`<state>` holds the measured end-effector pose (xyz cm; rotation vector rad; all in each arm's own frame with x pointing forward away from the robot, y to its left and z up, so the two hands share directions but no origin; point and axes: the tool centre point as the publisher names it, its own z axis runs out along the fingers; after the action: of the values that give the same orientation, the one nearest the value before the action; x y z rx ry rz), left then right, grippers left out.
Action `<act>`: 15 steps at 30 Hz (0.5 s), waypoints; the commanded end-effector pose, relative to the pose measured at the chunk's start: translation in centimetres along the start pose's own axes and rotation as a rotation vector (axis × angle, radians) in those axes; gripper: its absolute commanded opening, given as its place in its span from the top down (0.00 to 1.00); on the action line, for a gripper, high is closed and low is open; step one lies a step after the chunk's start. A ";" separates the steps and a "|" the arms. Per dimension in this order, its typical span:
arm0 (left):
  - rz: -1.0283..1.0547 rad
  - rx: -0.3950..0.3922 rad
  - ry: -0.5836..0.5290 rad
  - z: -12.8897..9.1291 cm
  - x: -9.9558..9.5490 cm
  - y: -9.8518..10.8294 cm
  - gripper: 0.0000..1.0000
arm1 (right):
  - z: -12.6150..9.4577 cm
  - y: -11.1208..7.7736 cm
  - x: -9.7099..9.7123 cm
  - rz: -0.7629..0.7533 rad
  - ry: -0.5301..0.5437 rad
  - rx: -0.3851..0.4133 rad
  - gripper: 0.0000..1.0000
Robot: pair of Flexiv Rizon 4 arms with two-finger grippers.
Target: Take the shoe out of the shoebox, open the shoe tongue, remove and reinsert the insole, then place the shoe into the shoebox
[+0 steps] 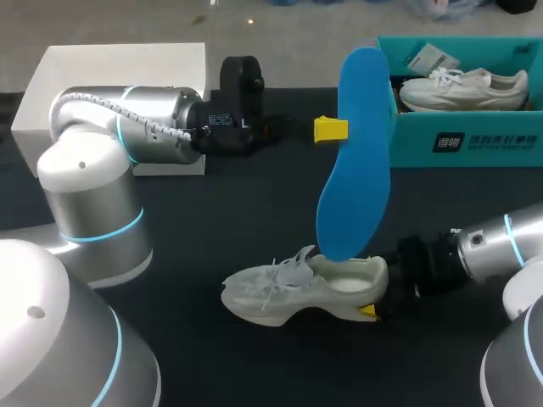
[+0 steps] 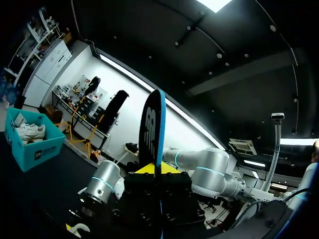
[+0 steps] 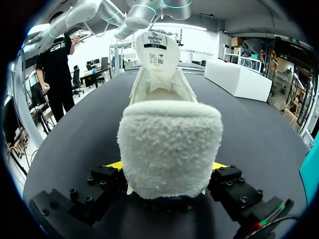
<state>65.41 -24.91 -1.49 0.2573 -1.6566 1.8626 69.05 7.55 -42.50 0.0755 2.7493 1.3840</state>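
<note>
1. Our left arm (image 1: 153, 123) lies across the back of the surface (image 1: 229, 212). Its end effector (image 1: 331, 130) pinches the blue insole (image 1: 356, 161), which stands tall like a wall in the middle.
2. The shoe (image 1: 297, 288) lies under the insole, with our right end effector (image 1: 369, 310) clamped on its heel.
3. The teal shoebox (image 1: 467, 140) blocks the back right corner.
4. The white box (image 1: 102, 68) blocks the back left corner.
5. Bare surface shows between the left arm and the shoe.

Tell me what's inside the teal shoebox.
A white shoe lies inside the teal shoebox, with a paper tag behind it. The box's near wall hides its floor and the lower edge of the shoe's sole.
</note>
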 end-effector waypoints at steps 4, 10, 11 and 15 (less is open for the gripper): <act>-0.011 -0.010 -0.012 -0.6 0.8 0.2 1.00 | 0.5 -0.2 0.1 0.000 -0.003 0.003 1.00; -0.027 0.005 -0.024 -1.5 1.0 0.9 1.00 | 0.5 -0.2 0.1 0.000 -0.003 0.003 1.00; -0.029 0.007 -0.025 -1.7 1.0 0.9 1.00 | 0.5 -0.2 0.1 0.000 -0.003 0.003 1.00; -0.039 0.010 -0.027 -2.1 1.2 1.2 1.00 | 0.5 -0.2 0.1 0.000 -0.003 0.003 1.00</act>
<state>64.99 -23.39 -2.05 0.3089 -1.6500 1.8382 69.05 7.55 -42.50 0.0755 2.7493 1.3840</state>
